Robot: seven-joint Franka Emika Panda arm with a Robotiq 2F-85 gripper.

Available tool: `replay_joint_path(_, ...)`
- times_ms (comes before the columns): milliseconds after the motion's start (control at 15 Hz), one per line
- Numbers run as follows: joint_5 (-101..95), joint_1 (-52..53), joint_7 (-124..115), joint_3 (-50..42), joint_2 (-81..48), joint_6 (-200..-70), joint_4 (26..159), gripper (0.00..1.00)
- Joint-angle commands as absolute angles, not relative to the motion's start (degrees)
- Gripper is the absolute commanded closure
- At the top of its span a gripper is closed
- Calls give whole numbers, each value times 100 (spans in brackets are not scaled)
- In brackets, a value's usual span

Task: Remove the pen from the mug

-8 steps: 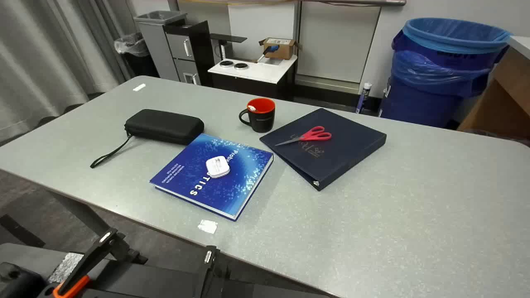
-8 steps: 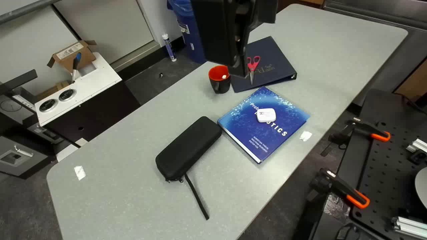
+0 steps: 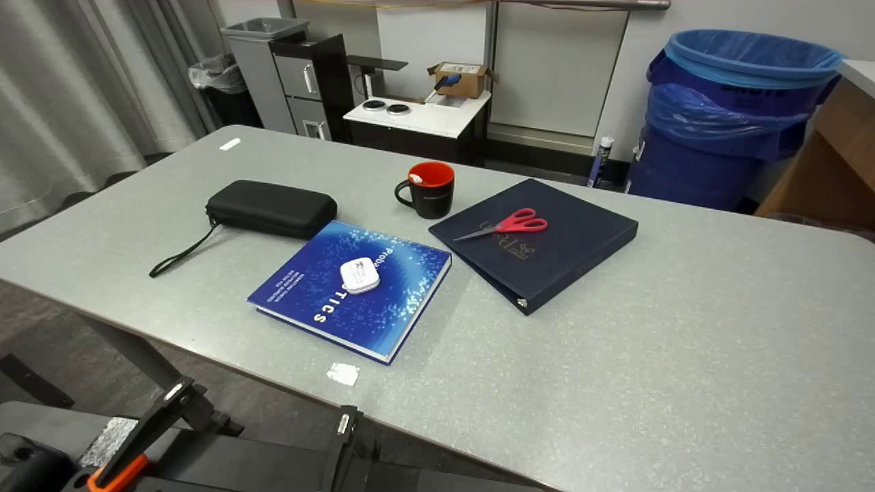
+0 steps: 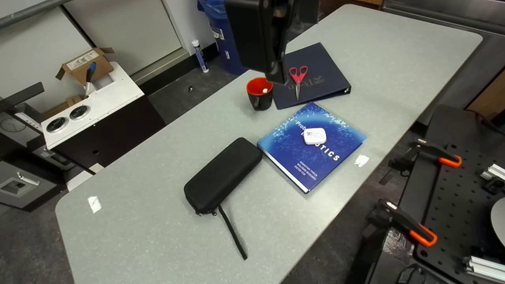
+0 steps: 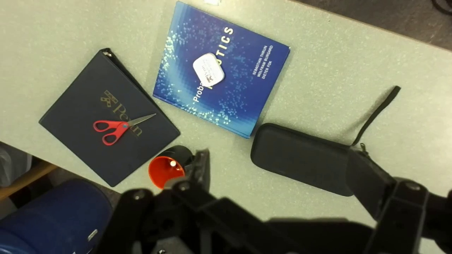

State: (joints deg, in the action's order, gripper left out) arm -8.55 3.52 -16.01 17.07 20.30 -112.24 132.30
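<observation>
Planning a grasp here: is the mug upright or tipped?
Upright: in both exterior views the mug stands on the table, mouth facing up.

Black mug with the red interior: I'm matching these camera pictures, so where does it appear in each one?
In an exterior view: black mug, just above the middle.
In an exterior view: black mug, also just above the middle.
Wrist view: black mug, left of and below the middle.
Shared landmark in all three: red-handled scissors on the navy Penn binder beside the black mug.
</observation>
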Motion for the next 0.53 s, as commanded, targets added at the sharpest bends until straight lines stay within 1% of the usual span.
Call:
replay_joint_path(0,-1549,62,-1834,1353,1011,-11855,12955,0)
replay_joint_path(200,-1927,-98,-2197,1008,116,-12333,12732,0)
replay_joint_path(333,-1906,-73,-2320,742,-333,-12303,12507,0)
replay_joint_path(467,-1559,19,-2148,538,-435,-12196,12366,0)
